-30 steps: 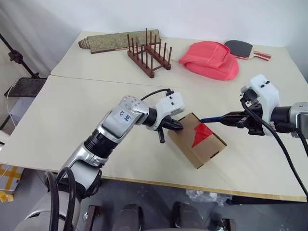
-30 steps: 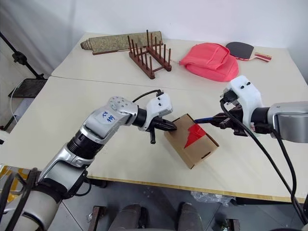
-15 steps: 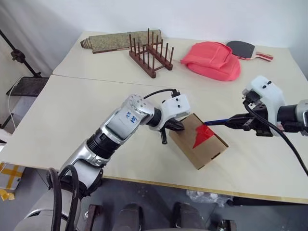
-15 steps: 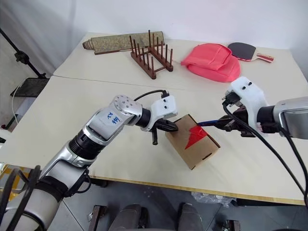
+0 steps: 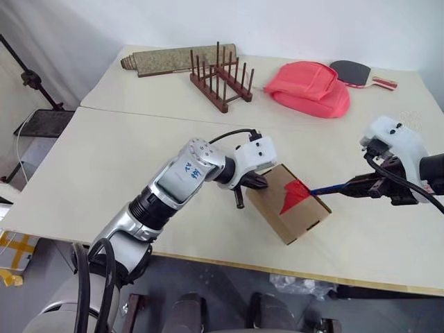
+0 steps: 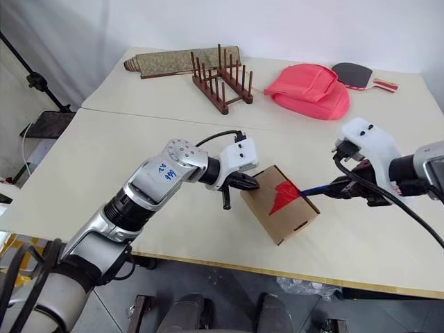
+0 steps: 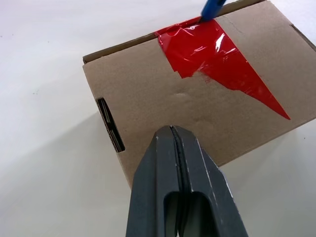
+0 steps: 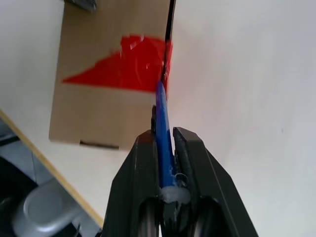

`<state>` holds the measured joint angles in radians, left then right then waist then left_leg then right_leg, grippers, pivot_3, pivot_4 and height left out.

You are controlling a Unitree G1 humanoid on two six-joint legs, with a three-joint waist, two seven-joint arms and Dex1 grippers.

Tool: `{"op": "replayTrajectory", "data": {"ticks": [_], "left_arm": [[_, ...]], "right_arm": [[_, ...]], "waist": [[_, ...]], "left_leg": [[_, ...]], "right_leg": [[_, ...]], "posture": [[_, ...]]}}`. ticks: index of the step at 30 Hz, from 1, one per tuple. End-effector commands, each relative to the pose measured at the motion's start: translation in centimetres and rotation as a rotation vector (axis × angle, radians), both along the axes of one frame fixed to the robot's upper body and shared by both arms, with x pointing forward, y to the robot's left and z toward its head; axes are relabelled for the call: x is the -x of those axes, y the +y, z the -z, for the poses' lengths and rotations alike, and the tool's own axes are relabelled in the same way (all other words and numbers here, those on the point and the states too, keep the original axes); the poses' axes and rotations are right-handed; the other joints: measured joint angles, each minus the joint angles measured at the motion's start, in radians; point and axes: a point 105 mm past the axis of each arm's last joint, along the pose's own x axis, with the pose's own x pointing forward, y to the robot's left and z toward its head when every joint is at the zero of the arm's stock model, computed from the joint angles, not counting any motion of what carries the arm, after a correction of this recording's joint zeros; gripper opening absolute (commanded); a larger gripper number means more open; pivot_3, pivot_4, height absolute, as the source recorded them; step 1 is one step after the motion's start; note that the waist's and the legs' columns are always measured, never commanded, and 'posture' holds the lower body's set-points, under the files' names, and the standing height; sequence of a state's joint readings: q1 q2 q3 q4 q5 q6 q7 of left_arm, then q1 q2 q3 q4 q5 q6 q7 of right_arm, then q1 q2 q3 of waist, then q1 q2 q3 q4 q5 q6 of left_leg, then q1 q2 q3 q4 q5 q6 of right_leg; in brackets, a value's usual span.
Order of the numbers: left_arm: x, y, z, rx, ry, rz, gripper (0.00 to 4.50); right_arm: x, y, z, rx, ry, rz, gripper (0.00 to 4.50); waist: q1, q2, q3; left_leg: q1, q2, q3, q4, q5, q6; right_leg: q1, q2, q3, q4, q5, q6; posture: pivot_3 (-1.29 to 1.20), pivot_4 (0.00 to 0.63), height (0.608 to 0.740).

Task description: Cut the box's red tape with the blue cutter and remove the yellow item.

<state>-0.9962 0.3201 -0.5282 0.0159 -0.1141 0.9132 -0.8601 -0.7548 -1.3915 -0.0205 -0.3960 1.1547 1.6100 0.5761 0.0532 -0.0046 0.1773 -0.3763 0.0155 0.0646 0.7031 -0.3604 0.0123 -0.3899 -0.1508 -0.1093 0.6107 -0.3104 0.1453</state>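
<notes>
Here, blue cutter tip at red tape, box closed

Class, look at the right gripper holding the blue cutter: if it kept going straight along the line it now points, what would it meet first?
Most likely the box. The right gripper, jaws shut on the blue cutter, aims at its taped edge, and the cutter's tip already sits at the red tape there, though actual contact is hard to judge.
</notes>
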Motion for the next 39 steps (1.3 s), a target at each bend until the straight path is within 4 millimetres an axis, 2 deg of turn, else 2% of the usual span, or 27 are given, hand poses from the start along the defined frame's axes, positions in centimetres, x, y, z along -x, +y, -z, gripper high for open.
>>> {"op": "replayTrajectory", "data": {"ticks": [1, 6, 11, 14, 16, 21, 24, 26, 30, 31, 33, 36, 39], "left_arm": [[-0.2, 0.9, 3.4, -0.085, 0.09, -0.063, 0.0], [-0.3, 1.1, 3.6, -0.084, 0.094, -0.069, 0.0], [-0.6, 1.5, 3.6, -0.082, 0.101, -0.08, 0.0], [-0.7, 1.6, 3.7, -0.087, 0.101, -0.074, 0.0], [-0.7, 1.5, 3.6, -0.085, 0.1, -0.069, 0.0], [-0.7, 1.0, 3.1, -0.041, 0.1, -0.061, 0.0], [-0.7, 0.8, 2.7, 0.0, 0.111, -0.067, 0.0], [-0.7, 0.7, 2.4, 0.022, 0.104, -0.065, 0.0], [-0.7, 0.5, 1.4, 0.108, 0.129, -0.081, 0.0], [-0.6, 0.5, 1.1, 0.129, 0.132, -0.081, 0.0], [-0.5, 0.6, 0.4, 0.164, 0.141, -0.077, 0.0], [0.0, 1.3, -0.4, 0.192, 0.152, -0.062, 0.0], [0.5, 2.1, -1.7, 0.24, 0.17, -0.038, 0.0]], "right_arm": [[0.8, -0.6, -0.7, 0.02, 0.002, 0.004, 0.18], [0.9, -1.2, -2.6, -0.017, -0.079, 0.014, 0.18], [1.1, -2.8, -6.6, -0.211, -0.306, 0.058, 0.18], [0.7, -4.6, -6.8, -0.294, -0.41, 0.124, 0.18], [0.3, -6.2, -5.7, -0.314, -0.453, 0.188, 0.18], [-1.9, -10.0, -0.5, -0.432, -0.598, 0.362, 0.18], [-2.8, -11.7, 4.0, -0.491, -0.615, 0.484, 0.18], [-2.9, -11.8, 6.6, -0.528, -0.577, 0.52, 0.18], [-2.7, -12.0, 9.9, -0.56, -0.527, 0.576, 0.18], [-2.6, -12.1, 10.4, -0.561, -0.511, 0.595, 0.9], [-2.3, -12.3, 11.1, -0.574, -0.479, 0.623, 1.46], [-1.7, -12.5, 9.6, -0.568, -0.505, 0.598, 2.49], [-1.2, -12.8, 8.1, -0.452, -0.518, 0.539, 3.54]], "waist": [[0.0, 0.0, 0.0], [-0.001, 0.0, 0.0], [0.0, 0.0, 0.0], [-0.001, -0.001, 0.0], [-0.003, -0.004, -0.002], [-0.006, -0.004, -0.004], [-0.007, 0.0, -0.005], [-0.005, 0.0, -0.006], [-0.006, 0.004, -0.006], [-0.007, 0.004, -0.005], [-0.007, 0.004, -0.005], [-0.013, 0.005, -0.005], [-0.02, 0.009, -0.003]], "left_leg": [[0.0, 0.0, 0.0, 0.0, 0.0, 0.0], [0.001, 0.0, 0.0, 0.0, 0.0, 0.0], [0.001, 0.0, 0.001, 0.0, 0.001, 0.001], [0.004, 0.0, 0.001, 0.0, 0.001, 0.001], [0.008, 0.0, 0.001, 0.0, 0.001, 0.001], [0.011, 0.0, 0.0, -0.001, 0.001, 0.001], [0.011, -0.001, 0.001, -0.001, 0.001, 0.001], [0.011, -0.001, 0.002, -0.001, 0.001, 0.001], [0.011, -0.001, 0.002, -0.001, 0.003, 0.001], [0.011, -0.001, 0.002, -0.001, 0.003, 0.001], [0.011, -0.001, 0.002, -0.001, 0.003, 0.001], [0.011, -0.001, 0.001, -0.001, 0.003, 0.001], [0.01, -0.001, 0.0, -0.002, 0.003, 0.001]], "right_leg": [[0.0, 0.0, 0.0, 0.0, 0.0, 0.0], [0.0, 0.0, 0.001, 0.0, 0.0, 0.0], [0.001, 0.0, 0.001, 0.0, 0.001, 0.0], [0.004, 0.0, 0.001, 0.0, 0.001, 0.0], [0.009, 0.0, -0.001, -0.002, 0.001, 0.0], [0.013, 0.0, -0.001, -0.004, 0.002, 0.001], [0.013, 0.0, 0.0, -0.004, 0.002, 0.001], [0.013, 0.0, -0.001, -0.003, 0.002, 0.001], [0.013, 0.0, -0.001, -0.003, 0.002, 0.001], [0.013, 0.0, 0.0, -0.003, 0.002, 0.001], [0.013, 0.0, 0.0, -0.003, 0.003, 0.001], [0.013, 0.0, 0.0, -0.003, 0.003, 0.001], [0.012, 0.0, 0.0, -0.004, 0.003, 0.001]], "posture": [[0.0, 0.15, 0.74], [0.0, 0.15, 0.74], [0.0, 0.15, 0.74], [0.0, 0.15, 0.74], [0.0, 0.15, 0.74], [0.0, 0.15, 0.74], [0.0, 0.15, 0.74], [0.0, 0.15, 0.74], [0.0, 0.15, 0.74], [0.0, 0.15, 0.74], [0.0, 0.15, 0.74], [0.0, 0.15, 0.74], [0.0, 0.15, 0.74]]}}
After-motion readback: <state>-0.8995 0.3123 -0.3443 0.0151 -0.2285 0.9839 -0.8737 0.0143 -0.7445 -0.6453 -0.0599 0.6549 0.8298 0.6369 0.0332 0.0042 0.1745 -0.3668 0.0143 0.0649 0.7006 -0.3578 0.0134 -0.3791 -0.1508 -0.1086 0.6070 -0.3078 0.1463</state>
